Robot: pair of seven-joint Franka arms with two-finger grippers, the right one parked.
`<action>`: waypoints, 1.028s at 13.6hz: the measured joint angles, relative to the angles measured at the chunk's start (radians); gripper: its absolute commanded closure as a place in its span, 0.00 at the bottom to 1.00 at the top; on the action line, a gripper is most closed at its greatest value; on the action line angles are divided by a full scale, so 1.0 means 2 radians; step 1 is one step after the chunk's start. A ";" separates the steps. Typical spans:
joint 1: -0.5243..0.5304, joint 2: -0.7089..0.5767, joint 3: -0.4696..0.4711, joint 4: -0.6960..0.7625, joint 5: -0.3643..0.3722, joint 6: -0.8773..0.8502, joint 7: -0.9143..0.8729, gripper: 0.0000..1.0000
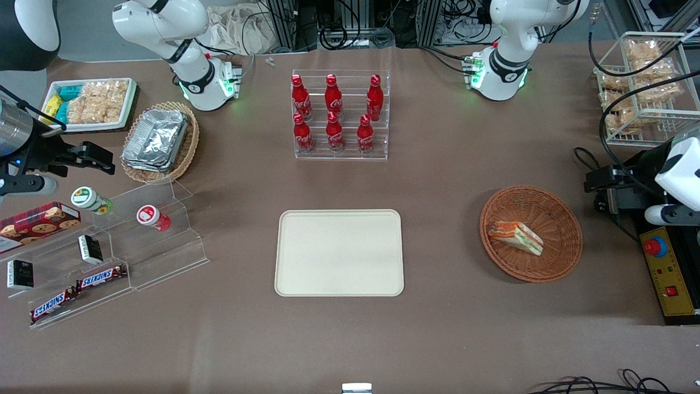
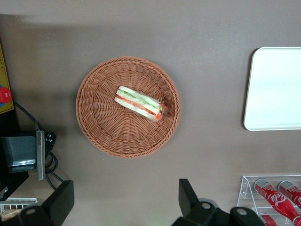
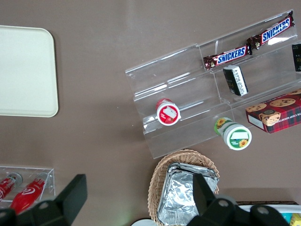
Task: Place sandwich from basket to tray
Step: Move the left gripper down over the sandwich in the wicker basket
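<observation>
Lying in the round woven basket [image 2: 94,122], the triangular sandwich [image 2: 140,103]; hand [image 2: 126,200] spread wide above.

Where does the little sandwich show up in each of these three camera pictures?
Front view: the sandwich lies in the round basket, toward the working arm's end of the table.
Left wrist view: the sandwich lies mid-basket; the gripper hangs open above the table.
Right wrist view: not in it.
Shared landmark: the cream tray, partly visible in both wrist views.

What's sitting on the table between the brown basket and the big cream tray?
Nothing: in the front view only bare brown table lies between the basket and the tray. The gripper hangs above, jaws open, holding nothing.
</observation>
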 measured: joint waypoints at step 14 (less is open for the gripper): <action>0.005 0.004 0.000 -0.140 0.002 0.157 -0.173 0.01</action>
